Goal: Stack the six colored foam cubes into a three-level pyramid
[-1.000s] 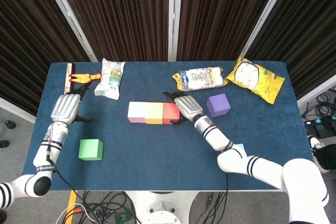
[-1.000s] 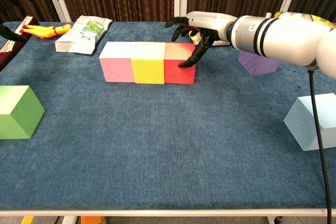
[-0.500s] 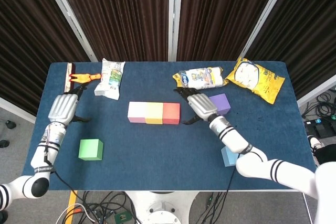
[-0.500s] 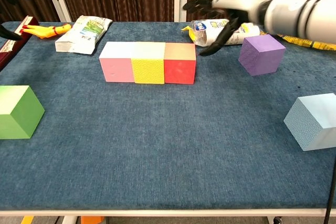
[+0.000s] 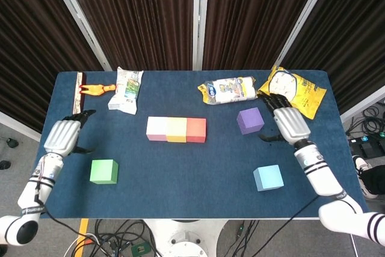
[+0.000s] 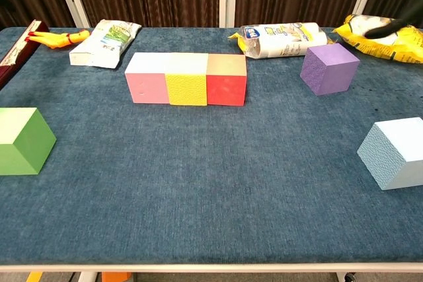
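A pink cube (image 5: 156,128), a yellow cube (image 5: 177,129) and a red cube (image 5: 196,129) stand touching in one row mid-table; the chest view shows the same pink (image 6: 147,78), yellow (image 6: 186,79) and red (image 6: 226,79) faces. A purple cube (image 5: 249,120) (image 6: 329,68) stands to their right. Near the front right lies a light blue cube (image 5: 267,177) (image 6: 395,152), and a green cube (image 5: 103,171) (image 6: 22,140) at the front left. My right hand (image 5: 290,123) hovers just right of the purple cube, fingers spread, holding nothing. My left hand (image 5: 62,136) hangs above and left of the green cube, also spread and holding nothing.
Along the back edge lie a white snack bag (image 5: 126,89), a clear wrapped pack (image 5: 230,90), a yellow chip bag (image 5: 295,90), an orange rubber chicken (image 5: 96,89) and a red-edged board (image 5: 78,88). Blue cloth covers the table (image 5: 186,167).
My right hand left the red cube and swung right, past the purple cube, and is out beyond it. My left hand drifted down and left toward the table's edge.
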Tool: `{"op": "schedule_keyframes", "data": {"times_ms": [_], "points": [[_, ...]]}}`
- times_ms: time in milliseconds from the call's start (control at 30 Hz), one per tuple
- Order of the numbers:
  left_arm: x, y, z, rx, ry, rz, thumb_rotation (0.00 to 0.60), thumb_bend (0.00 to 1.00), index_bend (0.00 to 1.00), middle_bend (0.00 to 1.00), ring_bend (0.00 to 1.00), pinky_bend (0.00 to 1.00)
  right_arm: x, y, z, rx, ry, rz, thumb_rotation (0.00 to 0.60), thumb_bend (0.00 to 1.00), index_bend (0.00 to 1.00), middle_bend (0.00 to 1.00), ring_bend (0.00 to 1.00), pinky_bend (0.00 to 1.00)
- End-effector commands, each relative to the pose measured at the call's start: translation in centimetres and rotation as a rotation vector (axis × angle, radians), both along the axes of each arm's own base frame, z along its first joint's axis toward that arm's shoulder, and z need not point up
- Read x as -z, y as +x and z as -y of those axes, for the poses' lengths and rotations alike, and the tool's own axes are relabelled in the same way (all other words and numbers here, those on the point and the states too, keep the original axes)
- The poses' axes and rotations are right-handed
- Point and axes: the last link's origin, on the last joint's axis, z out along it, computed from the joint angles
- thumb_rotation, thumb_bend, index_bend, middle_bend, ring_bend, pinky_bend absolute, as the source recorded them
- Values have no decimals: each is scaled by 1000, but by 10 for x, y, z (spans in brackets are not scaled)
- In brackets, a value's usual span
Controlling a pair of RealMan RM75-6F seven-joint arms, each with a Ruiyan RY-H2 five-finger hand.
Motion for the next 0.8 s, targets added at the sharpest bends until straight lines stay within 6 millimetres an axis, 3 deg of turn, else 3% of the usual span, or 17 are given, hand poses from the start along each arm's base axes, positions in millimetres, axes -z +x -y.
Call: {"op": "schedule_keyframes", "data": {"times_ms": [33, 200, 433, 533, 667, 800], "points": [[-1, -12, 21, -17, -23, 9, 600, 0, 138, 164, 197, 287, -13, -19, -8, 51, -22, 6, 600, 68, 0, 102, 0, 18], [1, -22, 45, -68, -45, 22, 600, 0, 137, 173, 197, 288, -16, -32, -12, 78, -33, 32, 600, 77, 0, 90, 0, 31], [13, -25, 70, -108, -89, 29, 600, 0, 134, 166, 195, 287, -13, -33, -10, 68, -40, 65, 600, 77, 0, 85, 0, 32], [23, -24, 73, -116, -118, 42, 600, 0, 127, 148, 158, 281, -13, -32, -8, 63, -41, 73, 600, 77, 0, 84, 0, 32], [34, -21, 69, -110, -119, 44, 600, 0, 88, 46, 62, 246, -18, -29, -6, 55, -44, 76, 600, 77, 0, 84, 0, 32], [45, -18, 63, -98, -123, 31, 600, 0, 81, 43, 61, 230, -25, -25, -6, 47, -57, 78, 600, 77, 0, 84, 0, 32]]}}
